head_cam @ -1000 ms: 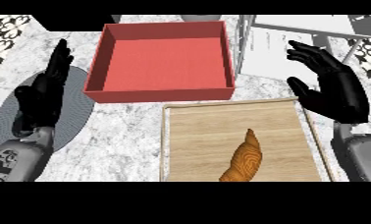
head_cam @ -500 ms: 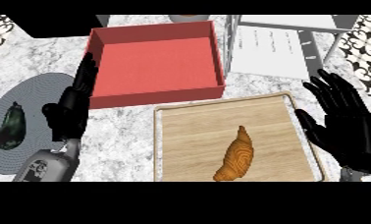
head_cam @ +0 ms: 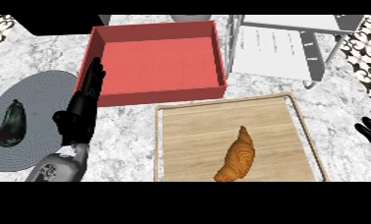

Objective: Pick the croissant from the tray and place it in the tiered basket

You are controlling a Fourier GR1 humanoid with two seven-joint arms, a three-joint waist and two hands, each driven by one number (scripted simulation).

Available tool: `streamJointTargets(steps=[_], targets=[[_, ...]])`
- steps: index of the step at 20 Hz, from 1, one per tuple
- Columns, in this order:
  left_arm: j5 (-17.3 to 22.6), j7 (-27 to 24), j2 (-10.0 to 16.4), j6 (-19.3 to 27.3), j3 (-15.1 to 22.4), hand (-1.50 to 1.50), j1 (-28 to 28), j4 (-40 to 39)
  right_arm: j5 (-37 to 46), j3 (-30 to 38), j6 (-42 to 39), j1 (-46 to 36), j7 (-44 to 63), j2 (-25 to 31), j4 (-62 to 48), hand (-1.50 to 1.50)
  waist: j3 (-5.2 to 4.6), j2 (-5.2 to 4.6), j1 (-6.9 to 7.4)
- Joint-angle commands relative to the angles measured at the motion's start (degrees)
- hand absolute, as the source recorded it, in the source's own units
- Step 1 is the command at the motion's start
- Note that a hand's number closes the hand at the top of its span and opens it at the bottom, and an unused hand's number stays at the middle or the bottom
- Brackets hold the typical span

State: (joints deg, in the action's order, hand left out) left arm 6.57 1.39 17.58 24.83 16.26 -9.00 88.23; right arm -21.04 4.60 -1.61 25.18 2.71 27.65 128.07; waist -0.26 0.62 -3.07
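Our croissant lies on the tray — left hand left of it, fingers straight; right hand, we cannot tell.

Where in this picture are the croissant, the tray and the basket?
croissant (head_cam: 238, 156): head view, middle of its body.
tray (head_cam: 194, 139): head view, bare wood left of the croissant.
basket (head_cam: 274, 51): head view, its white shelf.

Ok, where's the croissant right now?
In the head view the croissant lies on the wooden tray, right of centre near the lower edge, in front of the red box; the left hand is apart at its left.
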Motion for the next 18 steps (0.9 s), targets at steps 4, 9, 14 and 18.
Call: streamJointTargets(steps=[4,9,14,18], targets=[[-0.2,-0.2,0.7,-1.2,0.1,0.00,-0.1,0.4,18.2,3.1,-4.0,5.7,14.5,18.4,13.8,-1.50,-0.40,-0.37,1.38],[-0.8,0.7,-1.4,-0.4,1.9,0.00,-0.2,1.3,23.4,3.4,-7.3,6.3,30.4,27.1,24.5,-1.50,-0.38,-0.39,2.12],[-1.5,0.6,-2.0,-1.5,3.2,0.00,-1.1,0.1,21.5,-1.9,-6.8,-2.1,46.8,32.9,26.4,-1.50,-0.28,-1.00,4.49],[-2.4,2.0,-3.3,-1.1,3.7,0.00,-4.2,-0.4,18.4,-7.5,-5.7,-10.8,56.7,35.8,26.7,-1.50,-0.36,-1.15,5.54]])
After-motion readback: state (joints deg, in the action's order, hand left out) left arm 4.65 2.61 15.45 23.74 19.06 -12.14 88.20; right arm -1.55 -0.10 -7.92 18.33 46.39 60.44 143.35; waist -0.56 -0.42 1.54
